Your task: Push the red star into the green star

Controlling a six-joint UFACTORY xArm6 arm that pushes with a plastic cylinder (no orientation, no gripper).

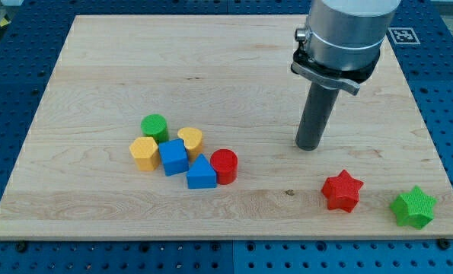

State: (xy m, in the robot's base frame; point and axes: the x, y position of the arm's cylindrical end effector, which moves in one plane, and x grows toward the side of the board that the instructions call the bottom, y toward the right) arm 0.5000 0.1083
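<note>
The red star (342, 190) lies on the wooden board near the view's bottom right. The green star (413, 206) lies further right, close to the board's bottom right corner, with a gap between the two. My tip (310, 146) rests on the board above and slightly left of the red star, apart from it.
A cluster of blocks sits at the view's lower left of centre: a green cylinder (154, 126), a yellow hexagon (144, 152), a blue cube (173, 157), a yellow heart-like block (190, 140), a blue triangle (201, 173) and a red cylinder (224, 165). The wooden board (211, 61) ends just right of the green star.
</note>
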